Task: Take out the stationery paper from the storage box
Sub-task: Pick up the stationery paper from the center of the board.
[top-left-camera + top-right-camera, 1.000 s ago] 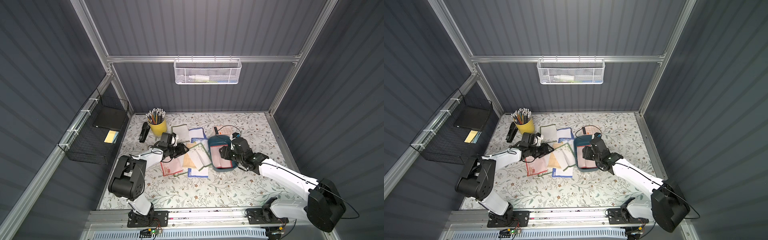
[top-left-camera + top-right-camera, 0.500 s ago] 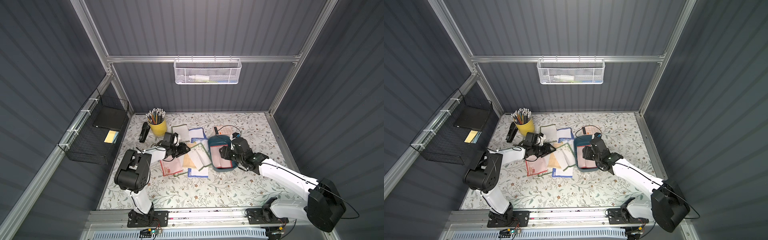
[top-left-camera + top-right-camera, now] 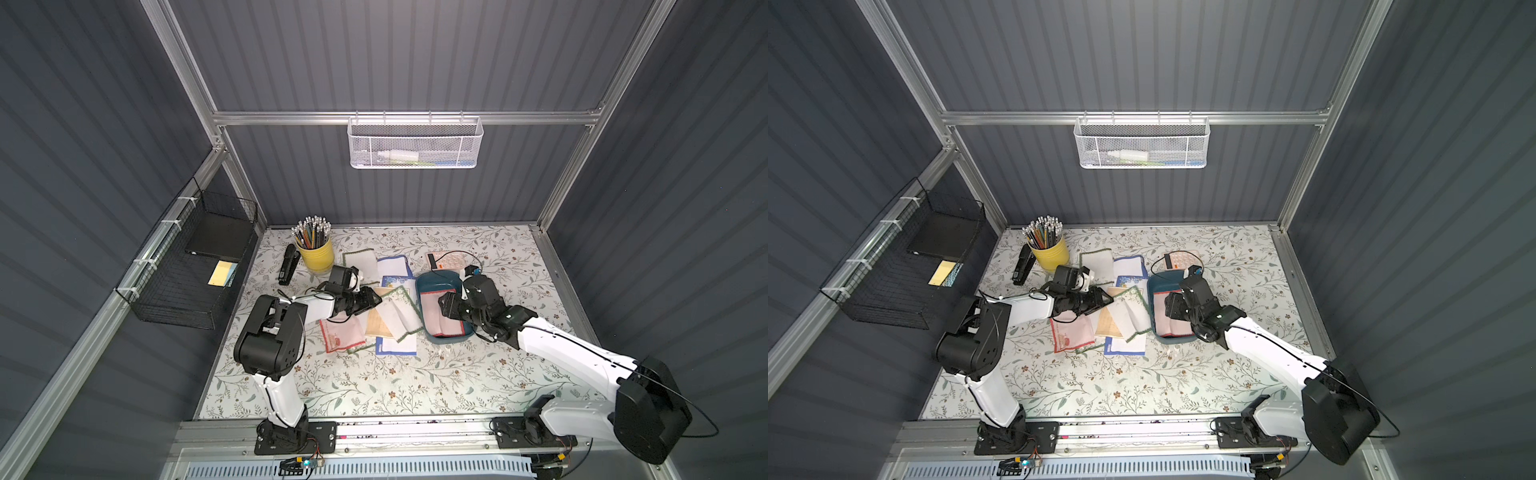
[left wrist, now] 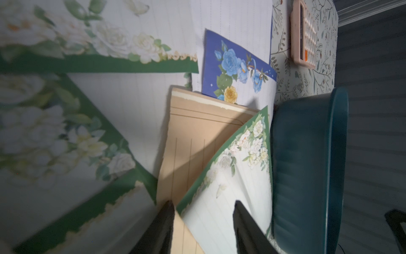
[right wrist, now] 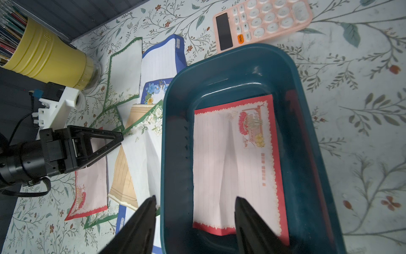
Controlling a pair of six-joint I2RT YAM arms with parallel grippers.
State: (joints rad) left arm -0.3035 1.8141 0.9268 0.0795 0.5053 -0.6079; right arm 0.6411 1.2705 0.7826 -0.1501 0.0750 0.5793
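The storage box (image 5: 175,132), a dark teal tray, holds one red-bordered stationery paper sheet (image 5: 232,162), which also shows in both top views (image 3: 446,328) (image 3: 1167,328). My right gripper (image 5: 195,202) is open above the box, high over the sheet. Left of the box (image 3: 440,282) several sheets overlap on the table, among them a curled green-bordered one (image 3: 399,309) and a tan one (image 3: 376,326). My left gripper (image 4: 203,209) is open low over the green-bordered sheet (image 4: 230,198), beside the box (image 4: 307,154).
A pinkish calculator (image 3: 451,259) lies just behind the box. A yellow pencil cup (image 3: 318,253) and a black stapler (image 3: 289,264) stand at the back left. A black wire basket (image 3: 195,266) hangs on the left wall and a white mesh basket (image 3: 415,143) on the back wall.
My left arm has shifted its gripper a little to the right, toward the box, and its jaws have narrowed slightly. The right arm has not moved.
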